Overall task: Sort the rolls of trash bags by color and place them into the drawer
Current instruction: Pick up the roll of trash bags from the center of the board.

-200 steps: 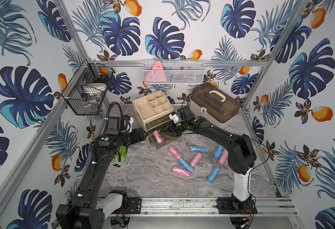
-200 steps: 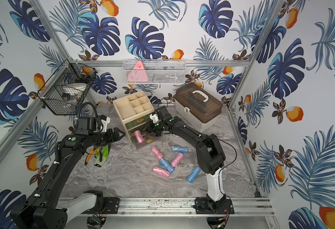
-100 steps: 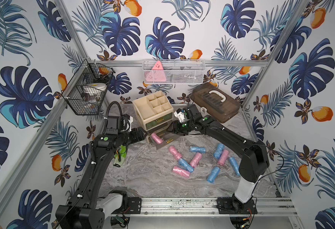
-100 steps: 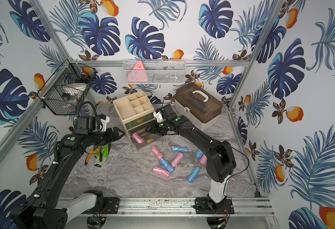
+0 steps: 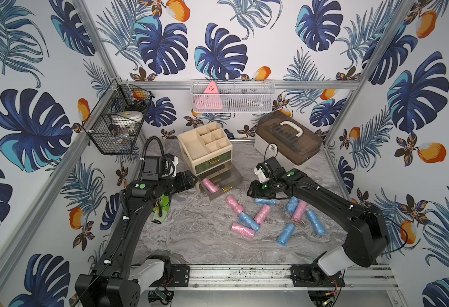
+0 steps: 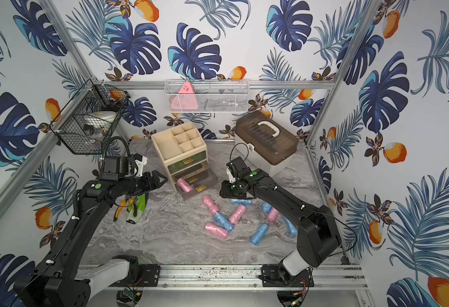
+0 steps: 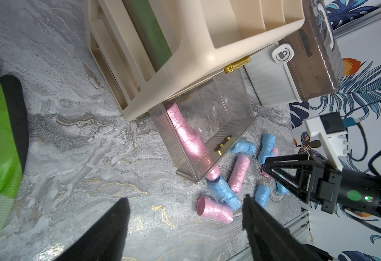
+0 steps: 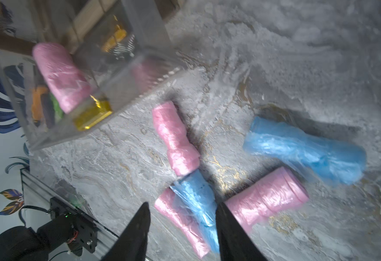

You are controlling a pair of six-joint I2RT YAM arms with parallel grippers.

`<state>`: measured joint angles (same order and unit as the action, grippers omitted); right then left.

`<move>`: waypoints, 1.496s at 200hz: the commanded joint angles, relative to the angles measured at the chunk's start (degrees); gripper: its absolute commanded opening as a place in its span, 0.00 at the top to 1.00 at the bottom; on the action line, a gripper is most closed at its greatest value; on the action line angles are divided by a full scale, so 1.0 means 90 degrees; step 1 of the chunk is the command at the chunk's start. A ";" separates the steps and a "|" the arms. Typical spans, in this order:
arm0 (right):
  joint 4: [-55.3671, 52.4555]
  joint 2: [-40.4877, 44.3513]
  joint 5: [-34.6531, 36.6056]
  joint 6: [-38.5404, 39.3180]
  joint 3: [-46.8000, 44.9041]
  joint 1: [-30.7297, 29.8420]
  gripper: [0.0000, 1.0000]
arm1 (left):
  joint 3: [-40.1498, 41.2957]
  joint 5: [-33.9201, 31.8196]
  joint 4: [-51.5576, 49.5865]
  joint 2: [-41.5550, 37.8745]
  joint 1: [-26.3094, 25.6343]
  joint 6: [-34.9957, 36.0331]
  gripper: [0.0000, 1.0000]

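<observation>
The beige drawer unit (image 5: 204,148) has its clear lower drawer (image 5: 219,194) pulled out, and one pink roll (image 5: 209,185) lies inside it along one side wall. Several pink and light blue rolls of trash bags (image 5: 262,214) lie loose on the marble table in front of the drawer. My left gripper (image 5: 192,183) hangs open and empty beside the drawer's left side. My right gripper (image 5: 251,189) hovers open and empty above the loose rolls, over a blue roll (image 8: 194,196) that lies across a pink one (image 8: 178,217). The drawer (image 7: 230,133) and its pink roll (image 7: 185,133) also show in the left wrist view.
A green work glove (image 5: 162,210) and orange-handled pliers (image 6: 122,207) lie at the left. A brown-lidded white box (image 5: 288,141) stands at the back right. A black wire basket (image 5: 117,125) and a white mesh basket (image 5: 231,97) hang on the walls.
My right arm has drawn back from the drawer unit to the right and front, over the loose rolls, its jaws slightly narrower. The left arm has not moved.
</observation>
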<state>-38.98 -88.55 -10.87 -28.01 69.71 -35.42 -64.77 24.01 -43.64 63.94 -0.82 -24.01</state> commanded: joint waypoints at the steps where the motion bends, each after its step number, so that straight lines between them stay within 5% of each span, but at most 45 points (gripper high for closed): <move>1: -0.0166 0.0235 0.0263 -0.0194 -0.0452 0.0022 0.51 | 0.0019 0.0056 0.0052 -0.0034 0.0008 0.0073 0.18; 64: -0.0132 0.0700 0.0504 -0.0348 -0.1675 0.0047 0.45 | 0.0145 0.0120 0.0131 -0.0054 0.0013 0.0053 0.18; 174: 0.0802 -0.0334 0.0457 -0.0422 -0.1849 0.0153 0.39 | 0.0200 0.0095 0.0067 -0.0082 0.0020 0.0108 0.17; 239: 0.0765 -0.0319 0.0534 -0.0262 -0.1794 0.0238 0.79 | 0.0029 0.0018 -0.0063 -0.0093 0.0016 0.0165 0.10; 247: 0.0689 -0.0234 0.0551 -0.0216 -0.1763 0.0243 0.83 | 0.0028 0.0018 -0.0064 -0.0086 0.0020 0.0166 0.02; 299: 0.0092 0.0303 0.0501 0.0114 -0.1061 0.0235 0.87 | 0.0020 0.0008 -0.0039 -0.0073 0.0015 0.0165 0.01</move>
<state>-35.09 -87.42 -6.11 -29.23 57.23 -33.23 -64.12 24.16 -43.79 63.31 -0.75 -23.81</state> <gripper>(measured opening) 0.150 0.988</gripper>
